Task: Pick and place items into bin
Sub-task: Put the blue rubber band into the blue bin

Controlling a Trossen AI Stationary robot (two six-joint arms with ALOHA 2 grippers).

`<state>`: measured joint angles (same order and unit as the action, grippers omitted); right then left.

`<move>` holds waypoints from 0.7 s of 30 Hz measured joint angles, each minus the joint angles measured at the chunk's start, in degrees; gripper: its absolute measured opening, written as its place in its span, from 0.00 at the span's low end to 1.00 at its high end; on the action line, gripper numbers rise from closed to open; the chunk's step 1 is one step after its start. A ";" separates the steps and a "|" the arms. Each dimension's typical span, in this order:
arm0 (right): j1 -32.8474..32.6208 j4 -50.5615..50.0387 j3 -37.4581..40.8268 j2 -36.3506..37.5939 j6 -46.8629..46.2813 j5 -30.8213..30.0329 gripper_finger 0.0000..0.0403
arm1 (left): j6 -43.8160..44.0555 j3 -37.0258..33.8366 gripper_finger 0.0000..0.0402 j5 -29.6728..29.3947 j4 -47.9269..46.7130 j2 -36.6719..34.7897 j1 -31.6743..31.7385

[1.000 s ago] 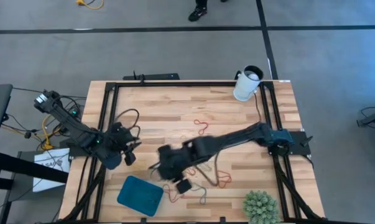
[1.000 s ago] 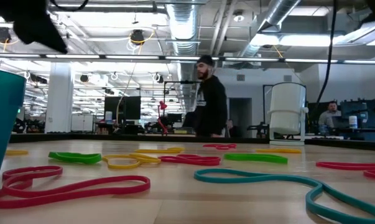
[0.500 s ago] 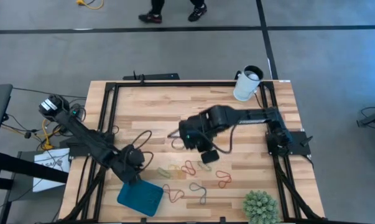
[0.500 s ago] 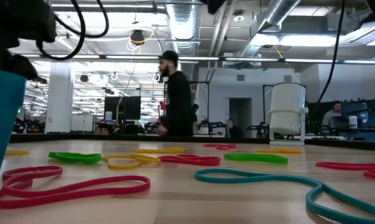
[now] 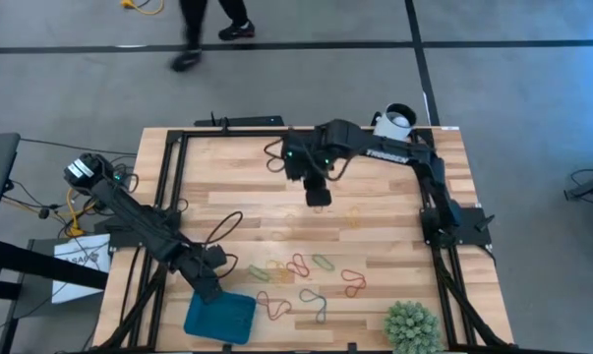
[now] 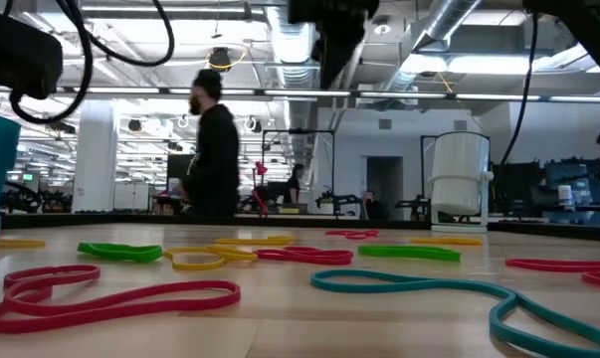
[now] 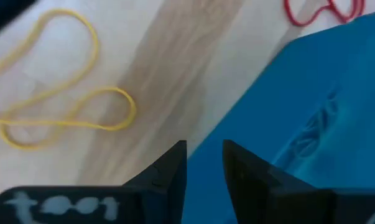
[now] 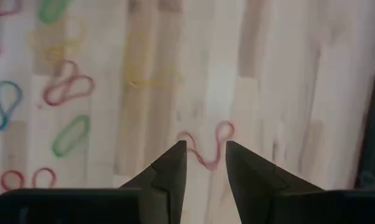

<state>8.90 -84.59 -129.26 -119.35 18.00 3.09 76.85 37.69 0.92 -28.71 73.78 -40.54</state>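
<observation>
- The butcher-block table (image 5: 394,236), pale striped wood, carries the work.
- The bin (image 5: 220,318), a smooth teal tray with rounded corners, sits at the near left edge; the left gripper (image 5: 206,284) hangs just over its rim, fingers a little apart and empty.
- The right gripper (image 5: 318,193), slightly parted and empty, hovers near the far side above a thin red loop (image 8: 207,147); a straight descent straddling the band looks best.
- The other items (image 5: 301,265), limp twisted coloured bands, lie scattered mid-table.
</observation>
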 joint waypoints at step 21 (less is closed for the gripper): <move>5.01 4.03 5.99 0.11 10.22 0.23 0.26 | 4.90 0.74 0.23 -4.64 -4.21 0.39 3.50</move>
<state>13.91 -80.57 -123.26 -119.24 28.22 3.32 81.75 38.44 -3.72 -32.92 74.17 -37.04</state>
